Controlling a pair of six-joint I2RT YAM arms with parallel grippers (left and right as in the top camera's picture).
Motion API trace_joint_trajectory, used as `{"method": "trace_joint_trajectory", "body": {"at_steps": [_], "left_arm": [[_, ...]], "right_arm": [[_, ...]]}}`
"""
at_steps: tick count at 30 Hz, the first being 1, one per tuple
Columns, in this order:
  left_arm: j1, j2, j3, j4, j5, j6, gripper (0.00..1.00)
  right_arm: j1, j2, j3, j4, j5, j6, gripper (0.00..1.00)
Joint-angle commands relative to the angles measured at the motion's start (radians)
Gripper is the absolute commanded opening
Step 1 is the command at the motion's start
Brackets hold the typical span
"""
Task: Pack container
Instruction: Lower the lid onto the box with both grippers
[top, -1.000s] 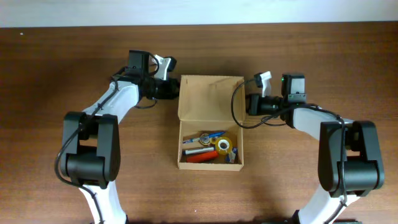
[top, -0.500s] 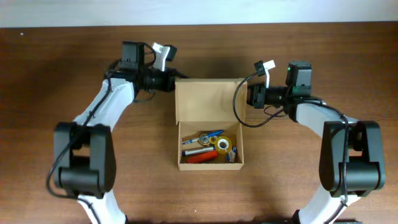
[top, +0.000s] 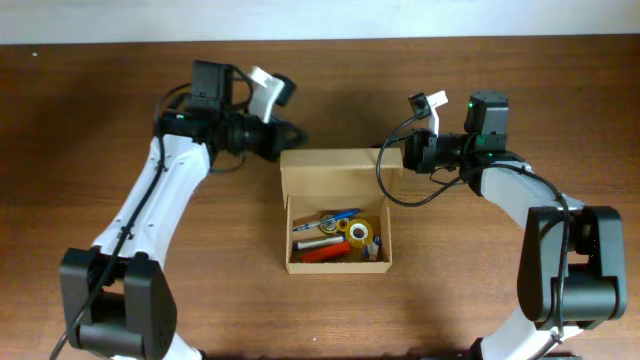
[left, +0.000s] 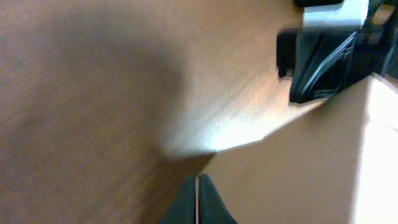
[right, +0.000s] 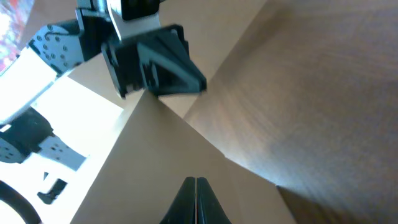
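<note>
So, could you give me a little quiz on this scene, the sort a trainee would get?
1. True or false: the box is closed, with its contents hidden.
2. What colour is the tape roll in the box? A yellow, B green, C black.
3. Fill in: the left tool and the right tool are both ____ (open or shut).
Key: 1 false, the lid is not down and the contents show; 2 A; 3 shut.
</note>
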Motion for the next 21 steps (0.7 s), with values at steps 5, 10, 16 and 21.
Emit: {"method": "trace_joint_trajectory", "body": {"at_steps": [5,10,16,21], "left_arm": [[-0.047,-0.018,0.012,-0.133,-0.151,0.122,0.02],[-0.067,-0.018,0.012,-0.230,-0.158,0.210,0.02],[-0.069,-0.018,0.012,-0.340,-0.157,0.345,0.02],[-0.069,-0.018,0.012,-0.359,-0.157,0.364,0.02]], "right_arm": [[-0.001,-0.021,0.017,-0.053,-0.042,0.077,0.04],[-0.001,-0.021,0.017,-0.066,-0.035,0.100,0.04],[-0.001,-0.025,0.018,-0.040,-0.019,0.112,0.04],[-0.002,-0.040,0.026,0.055,0.059,0.176,0.04]]}}
